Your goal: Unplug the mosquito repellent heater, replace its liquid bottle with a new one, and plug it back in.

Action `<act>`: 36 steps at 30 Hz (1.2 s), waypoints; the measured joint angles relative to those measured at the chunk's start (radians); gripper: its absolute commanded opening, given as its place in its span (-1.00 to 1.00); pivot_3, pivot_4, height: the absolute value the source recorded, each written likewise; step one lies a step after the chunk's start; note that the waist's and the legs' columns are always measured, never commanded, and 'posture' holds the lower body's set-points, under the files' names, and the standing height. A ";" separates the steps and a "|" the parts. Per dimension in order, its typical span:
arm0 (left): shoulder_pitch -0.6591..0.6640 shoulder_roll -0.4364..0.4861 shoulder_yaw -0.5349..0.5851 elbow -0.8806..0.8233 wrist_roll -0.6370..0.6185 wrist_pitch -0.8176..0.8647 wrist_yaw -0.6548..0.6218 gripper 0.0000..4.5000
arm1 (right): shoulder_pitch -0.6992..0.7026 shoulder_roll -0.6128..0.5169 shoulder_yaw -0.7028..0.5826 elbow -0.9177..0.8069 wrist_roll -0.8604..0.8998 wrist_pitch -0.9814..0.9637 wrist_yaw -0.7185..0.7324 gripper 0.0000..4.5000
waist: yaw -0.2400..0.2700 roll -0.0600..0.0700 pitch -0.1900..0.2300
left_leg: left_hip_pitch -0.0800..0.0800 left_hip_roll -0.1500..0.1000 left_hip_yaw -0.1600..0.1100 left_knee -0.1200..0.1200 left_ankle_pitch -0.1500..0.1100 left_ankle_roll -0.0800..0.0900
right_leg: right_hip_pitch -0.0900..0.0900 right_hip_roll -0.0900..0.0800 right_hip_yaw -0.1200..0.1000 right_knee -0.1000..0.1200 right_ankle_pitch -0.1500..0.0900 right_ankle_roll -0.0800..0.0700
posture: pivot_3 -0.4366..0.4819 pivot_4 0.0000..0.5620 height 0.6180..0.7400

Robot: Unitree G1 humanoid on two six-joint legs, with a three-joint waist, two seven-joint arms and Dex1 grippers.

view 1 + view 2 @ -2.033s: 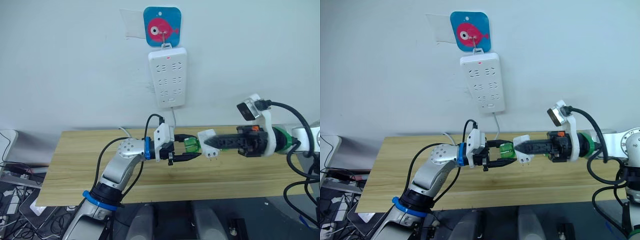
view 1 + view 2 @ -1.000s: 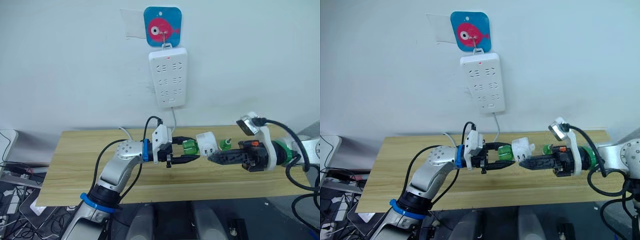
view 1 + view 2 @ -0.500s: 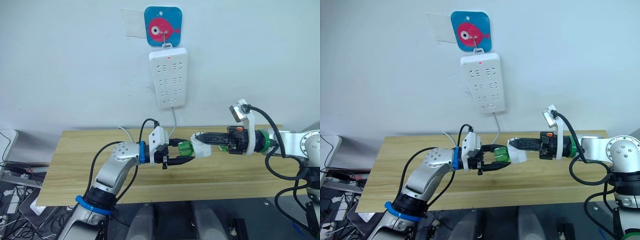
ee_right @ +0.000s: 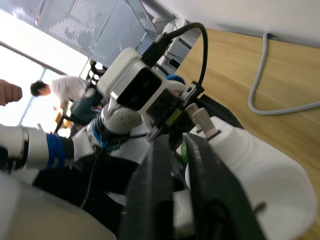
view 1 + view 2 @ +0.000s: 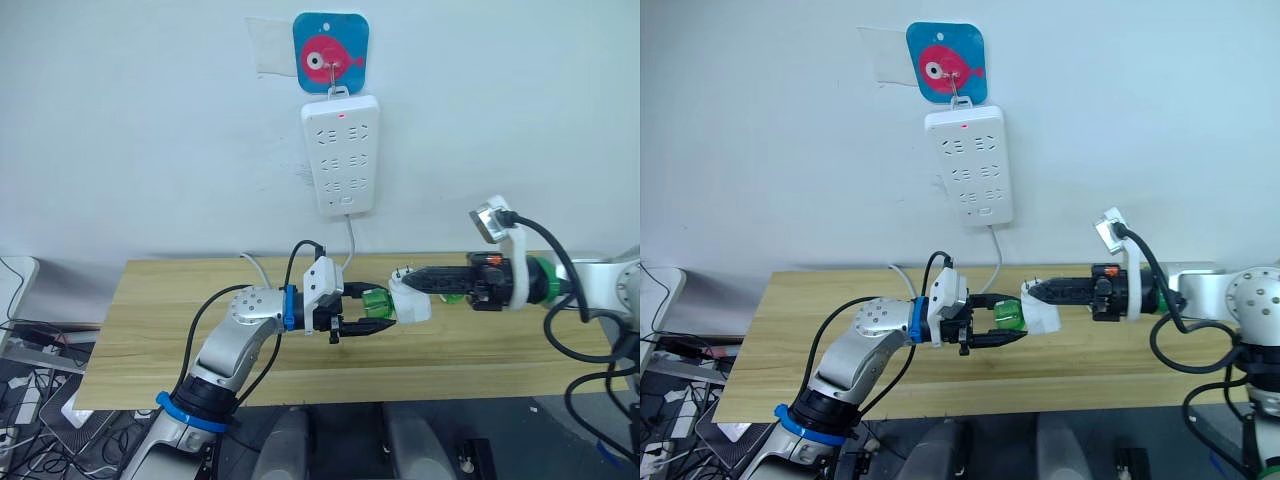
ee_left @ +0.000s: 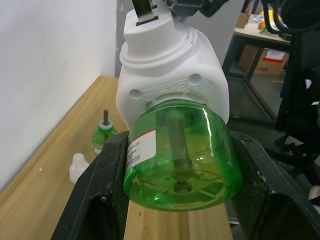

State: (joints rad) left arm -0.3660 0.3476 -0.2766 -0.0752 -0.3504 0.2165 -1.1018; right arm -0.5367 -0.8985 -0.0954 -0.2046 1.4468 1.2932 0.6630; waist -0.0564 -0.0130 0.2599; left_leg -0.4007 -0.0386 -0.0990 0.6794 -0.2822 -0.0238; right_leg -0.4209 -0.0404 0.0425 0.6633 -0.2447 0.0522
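1 hand bears load above desk (image 5: pixel 150 340): left hand (image 5: pixel 372 312) clamps green bottle (image 5: pixel 376 304), right hand (image 5: pixel 415 282) sits by heater (image 5: pixel 412 300). Risk: misaligned axes cross-thread joint; slack grip drops unit.

Even, soft indoor light is filling both head views, and the pale wall (image 5: pixel 150 130) is showing no harsh shadows. A faint shadow is falling beside the hanging power strip (image 5: pixel 341 155). In the left wrist view, the green bottle (image 6: pixel 182 152) is catching small bright highlights, while the background beyond it is looking soft and out of focus. In the right wrist view, a window area (image 4: pixel 30 55) is glaring white and overexposed, and nearby parts are blurring.
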 measured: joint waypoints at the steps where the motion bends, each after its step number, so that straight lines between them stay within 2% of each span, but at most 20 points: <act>1: 0.000 0.000 0.001 0.000 -0.003 -0.003 -0.001 0.01 | 0.001 -0.012 -0.007 -0.002 -0.023 -0.012 0.040 -0.15 | 0.000 0.000 0.000 | 0.000 0.000 0.000 0.000 0.000 0.000 | 0.000 0.000 0.000 0.000 0.000 0.000 | -0.28 -0.17 1.00; 4: 0.000 0.000 0.003 -0.002 -0.005 -0.004 -0.001 0.01 | 0.005 -0.029 -0.031 0.005 -0.063 -0.036 0.112 0.36 | -0.002 0.000 0.000 | 0.000 0.000 0.000 0.000 0.000 0.000 | 0.000 0.000 0.000 0.000 0.000 0.000 | -0.31 -0.18 1.00; 8: 0.000 0.001 0.012 -0.014 -0.031 0.003 0.000 0.01 | 0.068 -0.082 -0.034 0.007 -0.209 -0.120 0.254 0.99 | -0.001 0.000 0.000 | 0.000 0.000 0.000 0.000 0.000 0.000 | 0.000 0.000 0.000 -0.001 0.000 0.000 | -0.31 -0.18 1.00; 13: -0.017 0.002 0.023 -0.019 -0.057 0.018 -0.003 0.01 | 0.127 -0.077 -0.009 0.008 -0.313 -0.188 0.340 0.99 | -0.001 0.000 0.000 | 0.000 0.000 0.001 0.000 0.000 0.000 | 0.000 0.000 0.000 0.000 0.000 0.000 | -0.32 -0.19 1.00; 19: -0.040 -0.001 0.027 -0.039 -0.081 0.031 -0.008 0.01 | 0.145 -0.022 0.042 -0.017 -0.409 -0.248 0.363 0.99 | -0.003 0.000 0.000 | 0.000 0.000 0.000 0.000 0.000 0.000 | 0.000 0.000 0.000 0.000 0.000 0.000 | -0.32 -0.19 1.00; 34: -0.027 0.042 0.025 -0.111 -0.142 0.134 -0.069 0.01 | 0.138 0.016 0.079 -0.076 -0.415 -0.226 0.407 0.99 | -0.001 0.000 0.000 | 0.000 0.000 0.000 0.000 0.000 0.000 | 0.000 0.000 0.000 0.000 0.000 0.000 | -0.28 -0.18 1.00; 36: -0.027 0.042 0.025 -0.116 -0.143 0.146 -0.069 0.01 | 0.138 0.015 0.079 -0.076 -0.416 -0.226 0.414 0.84 | -0.001 0.000 0.000 | 0.000 0.000 0.000 0.000 0.000 0.000 | 0.000 0.000 0.000 0.000 0.000 0.000 | -0.28 -0.18 1.00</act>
State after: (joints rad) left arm -0.3933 0.3899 -0.2517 -0.1909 -0.4930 0.3626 -1.1706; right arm -0.3986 -0.8832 -0.0160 -0.2810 1.0312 1.0669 1.0770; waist -0.0576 -0.0130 0.2599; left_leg -0.4003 -0.0386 -0.0990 0.6794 -0.2822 -0.0240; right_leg -0.4208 -0.0404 0.0427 0.6632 -0.2447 0.0522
